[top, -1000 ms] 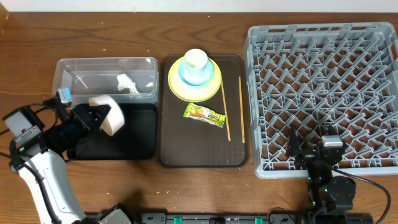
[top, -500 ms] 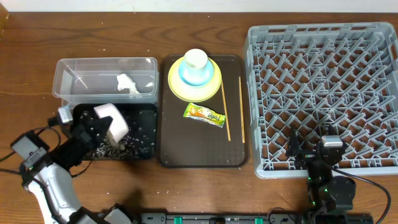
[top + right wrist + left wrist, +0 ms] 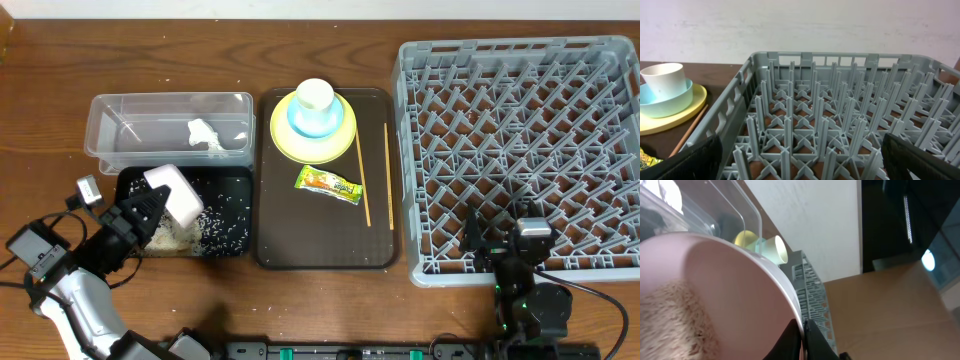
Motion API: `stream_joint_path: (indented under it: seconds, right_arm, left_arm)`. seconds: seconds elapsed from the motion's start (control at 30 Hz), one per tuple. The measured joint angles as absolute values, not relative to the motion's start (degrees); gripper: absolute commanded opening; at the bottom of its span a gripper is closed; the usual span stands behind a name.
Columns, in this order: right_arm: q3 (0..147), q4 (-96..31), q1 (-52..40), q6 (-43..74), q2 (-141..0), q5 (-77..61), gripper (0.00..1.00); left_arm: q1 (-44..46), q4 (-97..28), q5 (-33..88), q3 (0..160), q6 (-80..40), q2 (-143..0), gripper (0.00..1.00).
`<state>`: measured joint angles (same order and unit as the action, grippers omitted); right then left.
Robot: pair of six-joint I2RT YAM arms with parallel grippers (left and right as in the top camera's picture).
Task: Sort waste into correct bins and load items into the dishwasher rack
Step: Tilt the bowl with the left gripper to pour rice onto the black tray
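White bowl [image 3: 176,190], pinkish outside, tipped over black tray [image 3: 240,178], rim pinched in left tool [image 3: 150,207]; arm reaches in low from worktop's [image 3: 60,60] near-left corner. Rice [image 3: 175,235] heaped and scattered on tray. Right tool [image 3: 505,243] rests at rack's [image 3: 520,130] near edge

Left wrist: fingers [image 3: 807,342] clamped on bowl rim

Right wrist: fingers [image 3: 680,160] spread wide, nothing held, rack pegs ahead, pale wall [image 3: 800,25] behind
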<state>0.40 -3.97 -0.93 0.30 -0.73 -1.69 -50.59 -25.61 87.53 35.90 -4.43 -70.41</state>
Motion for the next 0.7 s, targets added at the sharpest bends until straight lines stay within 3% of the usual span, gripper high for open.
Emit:
stream_joint_path:
  seconds: [0.2,0.7]
  right_arm:
    - [0.40,-3.99,-0.93,0.30,-0.73,-1.69,0.99]
    - [0.40,-3.97,-0.93,0.30,-0.73,-1.69,0.99]
  left_arm:
    - [-50.59,-17.28,88.25,35.75,-13.76,-70.41,0.07]
    - [-48.62,-16.23,87.61,35.75,-22.11,-70.41,0.06]
